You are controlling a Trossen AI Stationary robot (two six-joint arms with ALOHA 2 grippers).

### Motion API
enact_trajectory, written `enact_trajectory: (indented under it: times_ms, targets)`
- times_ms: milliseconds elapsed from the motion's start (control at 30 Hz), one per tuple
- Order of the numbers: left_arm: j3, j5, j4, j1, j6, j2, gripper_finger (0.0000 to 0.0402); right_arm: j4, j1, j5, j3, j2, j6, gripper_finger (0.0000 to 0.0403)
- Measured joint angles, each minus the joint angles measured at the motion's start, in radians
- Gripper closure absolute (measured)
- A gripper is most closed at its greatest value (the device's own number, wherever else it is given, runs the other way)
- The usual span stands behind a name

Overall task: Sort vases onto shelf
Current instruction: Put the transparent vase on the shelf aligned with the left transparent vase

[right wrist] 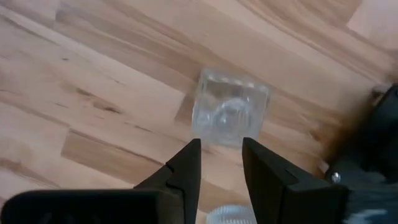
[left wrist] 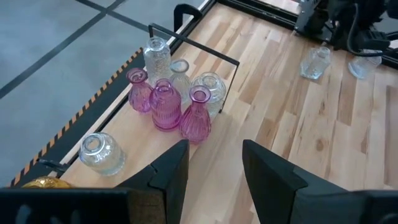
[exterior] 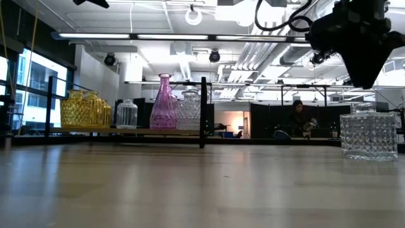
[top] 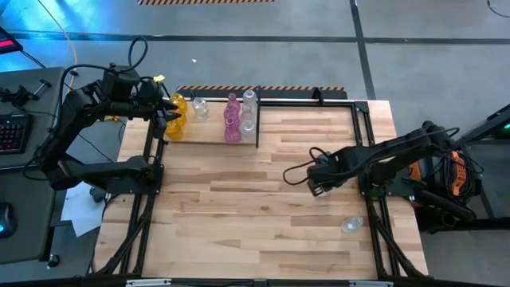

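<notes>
Your right gripper's [right wrist: 219, 163] fingers stand parted with nothing between them, hanging above the tabletop [top: 239, 215] over a square clear vase [right wrist: 229, 107], which stands on the wood apart from them. Your high view puts that gripper [top: 316, 182] right of the table's middle, and one clear vase [top: 351, 225] stands near the table's right edge. Your left gripper's [left wrist: 214, 168] fingers are parted and empty too, held over the shelf's [top: 209, 134] left end by the yellow vases [top: 176, 112]. On the shelf you have yellow vases at the left, a clear one [left wrist: 99, 151] beside them, then three pink vases [left wrist: 166, 104] bunched with clear ones [left wrist: 209, 90] against the divider [exterior: 204, 112].
</notes>
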Motion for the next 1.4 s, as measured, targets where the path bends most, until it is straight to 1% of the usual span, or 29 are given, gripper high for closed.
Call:
enact_trajectory:
  times_ms: [167,300,567,767,1033,1400]
  targets:
    - [0.0,0.0,0.0,0.0,0.0,0.002,0.0261,0.105,-0.013,-0.004,-0.051,0.012,-0.061,0.0304]
    - [0.0,0.0,0.0,0.0,0.0,0.002,0.0261,0.097,-0.024,-0.004,-0.085,0.018,-0.069,0.0304]
    - [0.0,-0.001,-0.001,0.0,0.0,0.002,0.0261,0.101,-0.037,0.008,-0.087,0.018,-0.082,0.0304]
    - [0.0,0.0,-0.001,0.0,0.0,0.002,0.0261,0.105,-0.037,0.079,-0.048,0.018,-0.081,0.0304]
    - [0.0,0.0,-0.004,0.0,-0.004,0.002,0.0261,0.07,-0.034,0.022,-0.051,0.018,-0.075,0.0304]
    - [0.0,0.0,-0.028,0.0,-0.01,0.002,0.0261,0.075,-0.028,0.021,-0.051,0.017,-0.081,0.0304]
